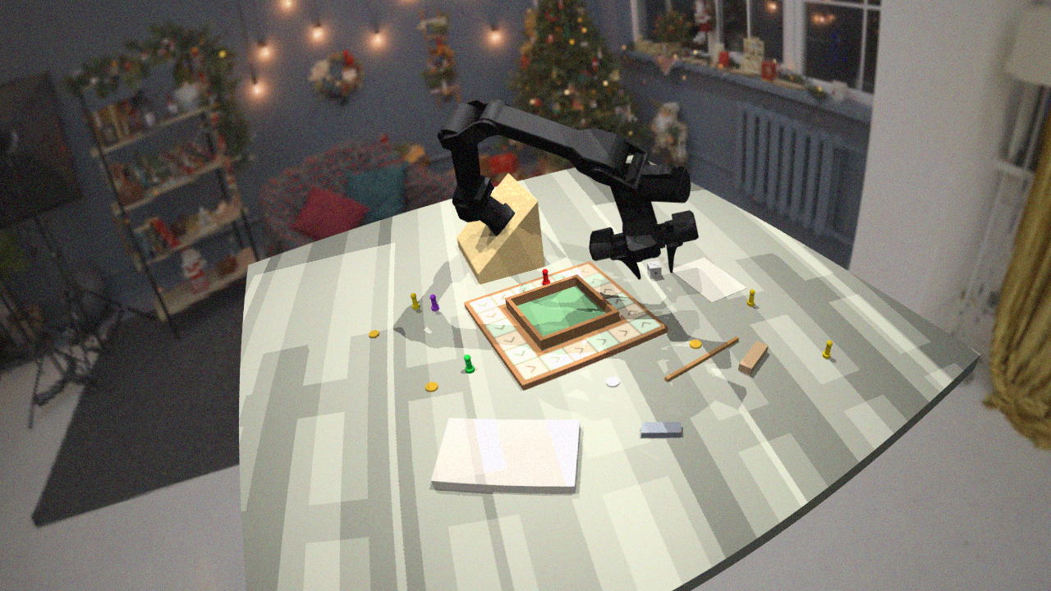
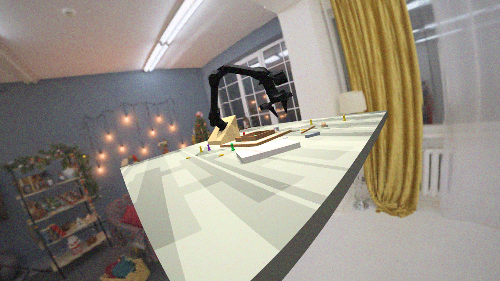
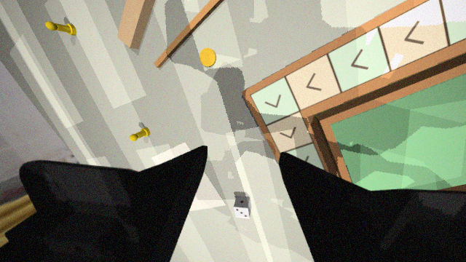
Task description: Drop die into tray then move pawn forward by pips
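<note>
The white die point(image 1: 654, 270) point(image 2: 276, 128) point(image 3: 242, 207) rests on the table beyond the board's right side. The wrist view shows a lit face with three pips and a shaded face with one. My gripper point(image 1: 654, 274) point(image 2: 281, 114) point(image 3: 243, 154) is open and empty, pointing down above the die's area without touching it. The board point(image 1: 520, 353) point(image 2: 244, 144) point(image 3: 317, 84) has arrowed squares around the brown-walled tray point(image 1: 580, 330) point(image 2: 256, 136) point(image 3: 324, 145) with a green floor. The tray's visible floor holds no die. The red pawn point(image 1: 545, 277) point(image 2: 243, 133) stands on the board's back row.
A paper sheet point(image 1: 711, 279) lies right of the die. Yellow pawns point(image 1: 750, 297) point(image 1: 828, 349), a stick point(image 1: 701, 359) and a wooden block point(image 1: 753, 358) are at right. Green point(image 1: 469, 364) and purple point(image 1: 434, 302) pawns stand left of the board. A white slab point(image 1: 507, 453) lies in front.
</note>
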`<state>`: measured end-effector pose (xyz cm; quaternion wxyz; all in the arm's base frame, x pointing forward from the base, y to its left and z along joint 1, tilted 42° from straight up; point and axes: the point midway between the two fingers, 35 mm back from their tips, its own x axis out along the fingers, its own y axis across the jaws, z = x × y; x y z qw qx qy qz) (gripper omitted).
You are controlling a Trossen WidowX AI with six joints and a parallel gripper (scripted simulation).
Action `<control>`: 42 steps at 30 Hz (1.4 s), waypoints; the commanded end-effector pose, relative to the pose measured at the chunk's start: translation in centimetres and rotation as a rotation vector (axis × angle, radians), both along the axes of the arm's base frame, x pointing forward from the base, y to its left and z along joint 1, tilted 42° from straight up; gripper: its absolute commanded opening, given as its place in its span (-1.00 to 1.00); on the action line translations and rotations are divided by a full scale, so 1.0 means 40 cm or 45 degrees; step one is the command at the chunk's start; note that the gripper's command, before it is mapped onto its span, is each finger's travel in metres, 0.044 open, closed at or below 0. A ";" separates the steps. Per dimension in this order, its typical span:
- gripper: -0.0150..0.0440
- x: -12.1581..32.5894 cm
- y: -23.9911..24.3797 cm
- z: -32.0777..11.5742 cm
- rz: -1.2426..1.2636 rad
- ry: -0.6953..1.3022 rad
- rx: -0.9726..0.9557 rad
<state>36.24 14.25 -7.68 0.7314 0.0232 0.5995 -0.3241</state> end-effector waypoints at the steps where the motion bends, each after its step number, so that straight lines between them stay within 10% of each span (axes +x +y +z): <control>1: 0.44 -0.133 0.072 -0.086 0.078 0.116 -0.101; 8: 0.44 -0.348 0.124 -0.195 0.217 0.237 -0.318; 42: 0.44 -0.350 0.043 -0.318 0.219 0.236 -0.323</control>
